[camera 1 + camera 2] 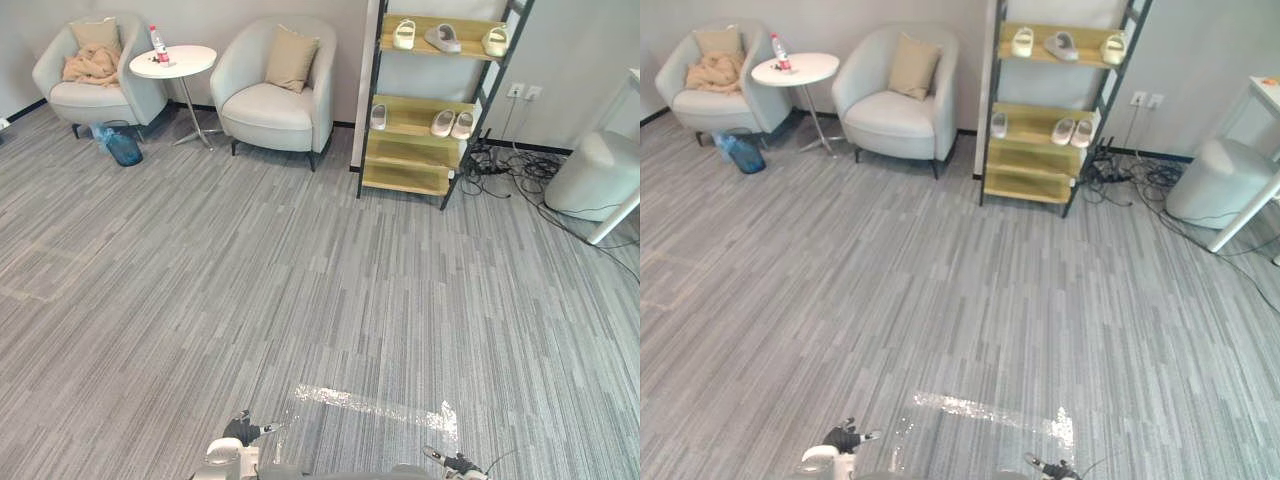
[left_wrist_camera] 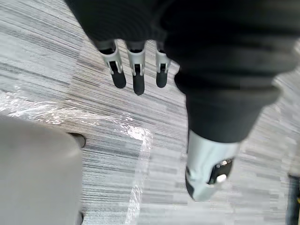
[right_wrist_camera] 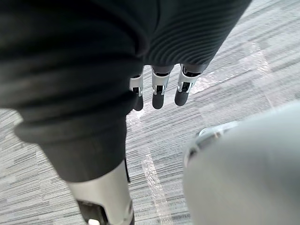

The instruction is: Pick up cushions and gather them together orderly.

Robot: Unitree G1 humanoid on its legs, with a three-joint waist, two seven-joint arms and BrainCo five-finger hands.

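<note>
1. Nearest me, both hands hang low over the carpet. The left hand (image 2: 136, 70) has its fingers straight and slack, side by side, with nothing in them. The right hand (image 3: 158, 86) hangs the same way, also carrying nothing. I judge they are held low because there is nothing within their reach.
2. Shelf rack (image 1: 430, 110), leaning against the far wall. It carries pale slippers (image 1: 442, 38) on two tiers and is not part of my job.
3. Right armchair (image 1: 272, 108), far wall. Its seat is bare apart from item 6.
4. Left armchair (image 1: 90, 95), far corner, with a crumpled throw (image 1: 92, 66) heaped on the seat.
5. Round side table (image 1: 172, 62), standing between the two chairs with a bottle (image 1: 157, 42) on it. It keeps the chairs, and so the cushions, apart.
6. Tan cushion (image 1: 290, 58), propped on its edge against the right armchair's back.
7. Second cushion (image 1: 95, 32), upright against the left armchair's back, behind the throw.
8. Judgement: the cushions sit one per chair, well apart, so they are not gathered. Both lie far across the floor from my hands, so any grasp calls for walking over.
</note>
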